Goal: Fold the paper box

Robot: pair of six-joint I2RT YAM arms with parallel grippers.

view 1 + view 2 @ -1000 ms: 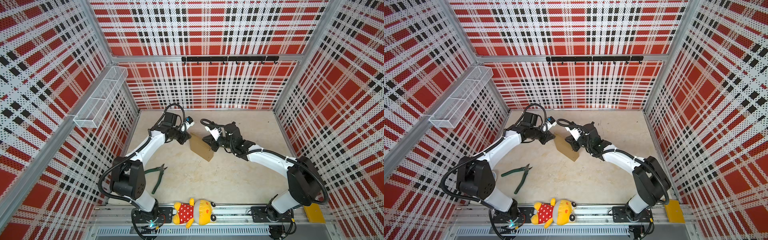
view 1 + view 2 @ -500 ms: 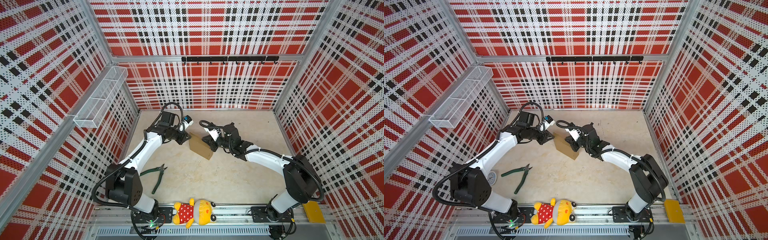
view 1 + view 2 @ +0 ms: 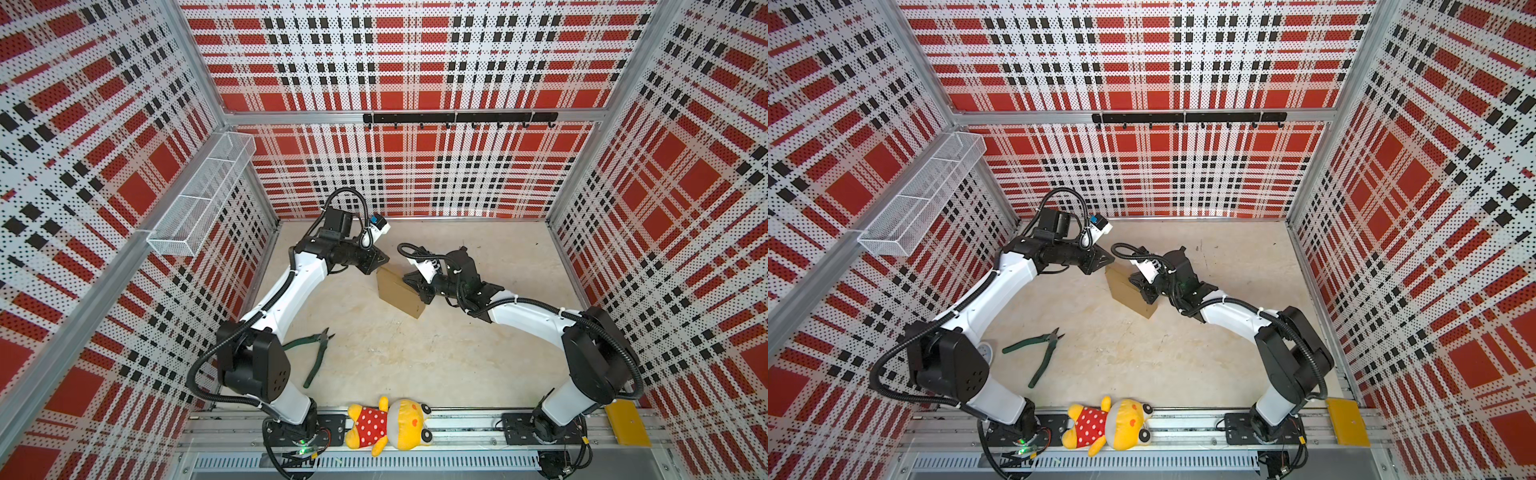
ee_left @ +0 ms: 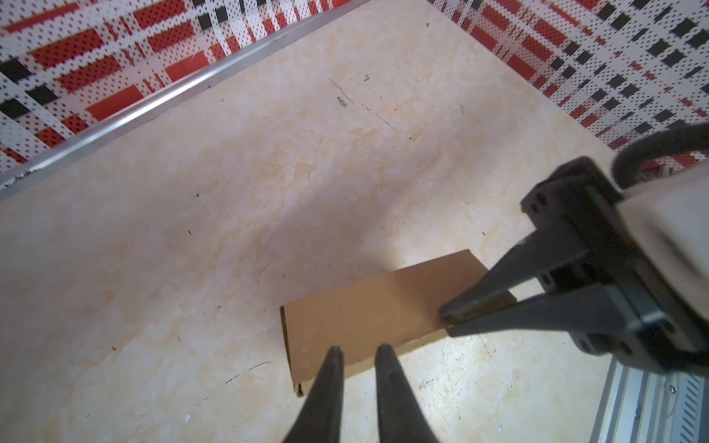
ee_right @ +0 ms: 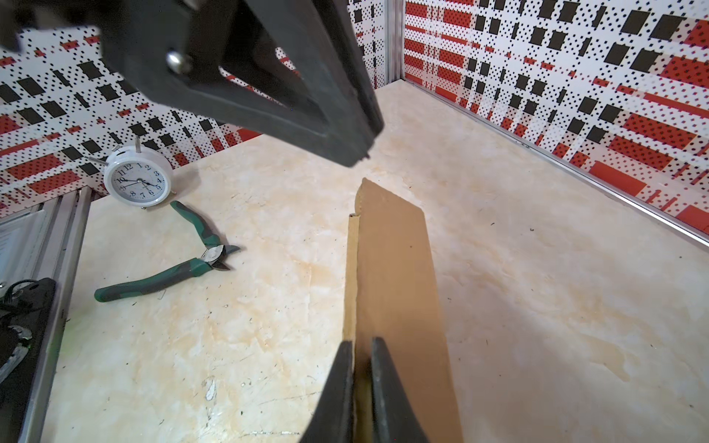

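Brown paper box (image 3: 398,293) in same place

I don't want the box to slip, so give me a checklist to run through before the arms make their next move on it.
1. Grip: right tool shut on box edge: ok.
2. Free arm: left tool empty, slightly open: ok.
3. Contact of left tool with box: cannot tell.
4. Box fully closed: cannot tell.
5. Clutter: pliers apart from box: ok.
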